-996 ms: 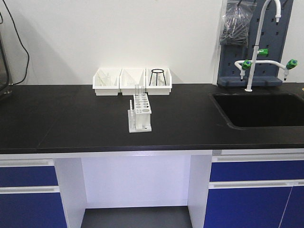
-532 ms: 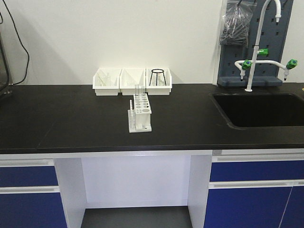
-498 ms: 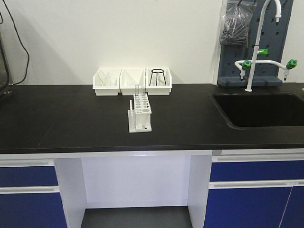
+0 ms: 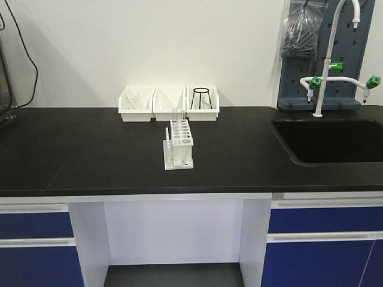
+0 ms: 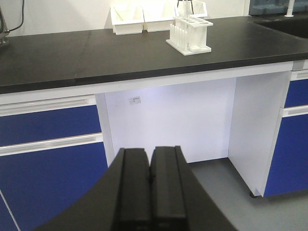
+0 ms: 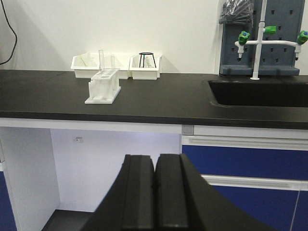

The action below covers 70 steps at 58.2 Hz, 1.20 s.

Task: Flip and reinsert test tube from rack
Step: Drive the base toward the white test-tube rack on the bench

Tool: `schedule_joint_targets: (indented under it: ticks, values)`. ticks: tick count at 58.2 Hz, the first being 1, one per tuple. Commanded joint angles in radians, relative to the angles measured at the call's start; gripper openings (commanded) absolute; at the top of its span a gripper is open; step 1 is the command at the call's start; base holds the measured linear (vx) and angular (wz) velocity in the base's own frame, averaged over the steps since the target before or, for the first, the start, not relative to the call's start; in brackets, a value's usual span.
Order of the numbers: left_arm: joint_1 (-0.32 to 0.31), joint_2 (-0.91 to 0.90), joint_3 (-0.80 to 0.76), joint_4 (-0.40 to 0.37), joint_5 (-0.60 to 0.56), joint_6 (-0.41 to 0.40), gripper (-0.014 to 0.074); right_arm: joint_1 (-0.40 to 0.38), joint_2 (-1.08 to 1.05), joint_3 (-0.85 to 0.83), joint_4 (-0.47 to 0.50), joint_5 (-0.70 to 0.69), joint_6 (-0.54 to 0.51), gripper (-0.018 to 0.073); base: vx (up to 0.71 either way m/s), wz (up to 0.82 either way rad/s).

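The white rack (image 4: 179, 147) stands on the black counter (image 4: 90, 149), in front of the bins, with thin pegs along its left side. Two clear test tubes stand upright in its far holes; in the front view one test tube (image 4: 175, 115) shows faintly, and in the right wrist view the taller test tube (image 6: 101, 59) is plain. The rack (image 5: 190, 33) is far ahead of my left gripper (image 5: 150, 153), which is shut on nothing, slightly above counter height. My right gripper (image 6: 155, 160) is likewise shut and empty, low and well short of the rack (image 6: 103, 86).
Three white bins (image 4: 169, 104) line the wall behind the rack; the right one holds a black ring stand (image 4: 201, 95). A sink (image 4: 329, 140) with a white tap (image 4: 326, 60) lies at the right. Blue drawers (image 4: 36, 245) sit under the counter.
The front view has shifted slightly, so the whole scene sits a little further right in the frame. Nothing on the counter has moved.
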Motion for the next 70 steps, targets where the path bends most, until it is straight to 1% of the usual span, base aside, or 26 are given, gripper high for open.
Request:
schedule_joint_targets:
  ticks: [1, 26, 45, 70]
  values:
    - [0.000, -0.008, -0.004, -0.002, -0.080, -0.009, -0.0006, -0.007, -0.014, 0.002, -0.007, -0.080, -0.009, -0.0011, 0.15, 0.03]
    - [0.000, -0.008, -0.004, -0.002, -0.080, -0.009, -0.0006, -0.007, -0.014, 0.002, -0.007, -0.080, -0.009, -0.0011, 0.25, 0.01]
    - [0.000, -0.008, -0.004, -0.002, -0.080, -0.009, -0.0006, -0.007, -0.014, 0.002, -0.007, -0.080, -0.009, -0.0011, 0.36, 0.09]
    - [0.000, -0.008, -0.004, -0.002, -0.080, -0.009, -0.0006, -0.007, -0.014, 0.002, -0.007, -0.080, -0.009, -0.0011, 0.38, -0.02]
